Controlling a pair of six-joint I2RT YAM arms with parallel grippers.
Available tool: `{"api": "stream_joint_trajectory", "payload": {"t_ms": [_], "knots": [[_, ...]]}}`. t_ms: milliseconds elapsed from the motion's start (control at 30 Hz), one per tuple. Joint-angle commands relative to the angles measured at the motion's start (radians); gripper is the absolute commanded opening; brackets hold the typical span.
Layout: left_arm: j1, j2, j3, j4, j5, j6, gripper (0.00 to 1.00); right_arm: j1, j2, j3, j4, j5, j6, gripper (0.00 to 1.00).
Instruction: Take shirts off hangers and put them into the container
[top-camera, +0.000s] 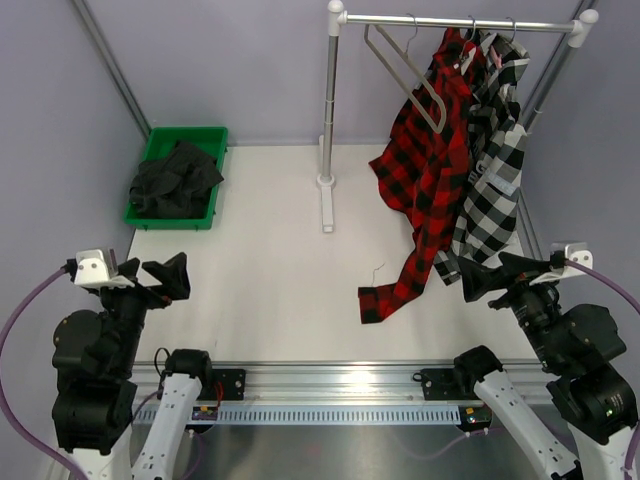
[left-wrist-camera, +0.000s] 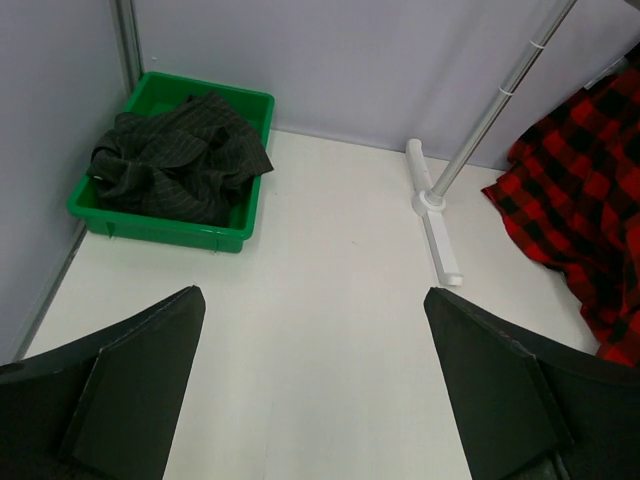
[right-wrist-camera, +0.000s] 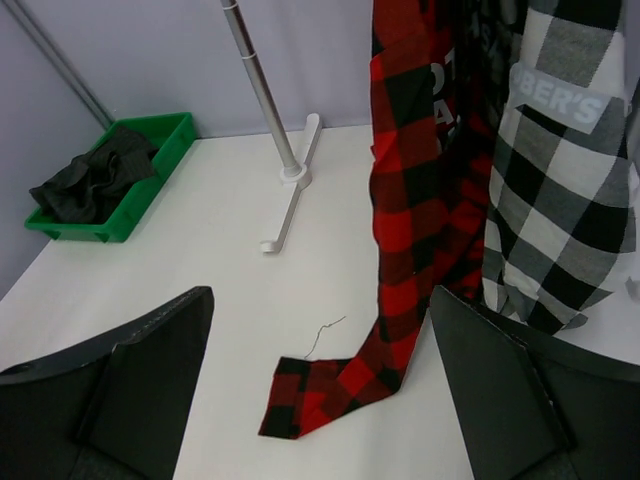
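Charcoal shirt (top-camera: 175, 182): lies crumpled inside the container (top-camera: 195, 131), 1 fold draped over its right rim.
Container: bright green tray at the table's (top-camera: 270, 280) far-left corner, beside the wall.
Red-and-black plaid shirt (top-camera: 430, 170): hangs from the rail (top-camera: 460, 22) at far right, 1 sleeve trailing down so its cuff (top-camera: 372, 300) lies flat on the table.
Black-and-white plaid shirt (top-camera: 495, 180): hangs just to the right, touching the red one.
Bare hanger (top-camera: 436, 115): hooked on the rail, tilted, left of the 2 hanging shirts.
Left gripper (top-camera: 150, 275): jaws spread wide, holding nothing, above the table's near-left side.
Right gripper (top-camera: 500, 272): jaws spread wide, empty, near the lower hems of the 2 hanging shirts.
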Motion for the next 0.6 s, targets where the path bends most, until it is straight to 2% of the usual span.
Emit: {"api": "stream_joint_trajectory", "payload": {"t_ms": [0, 200, 567], "knots": [[-0.046, -0.071, -0.060, -0.023, -0.096, 0.056, 0.99, -0.001, -0.027, -0.027, 0.011, 0.085, -0.039, 0.99], [-0.071, -0.128, -0.158, -0.006, -0.136, 0.063, 0.99, -0.001, -0.056, -0.062, 0.036, 0.098, -0.049, 0.99], [-0.086, -0.125, -0.178, 0.024, -0.131, 0.060, 0.99, -0.003, -0.093, -0.110, 0.074, 0.094, -0.045, 0.99]]}}
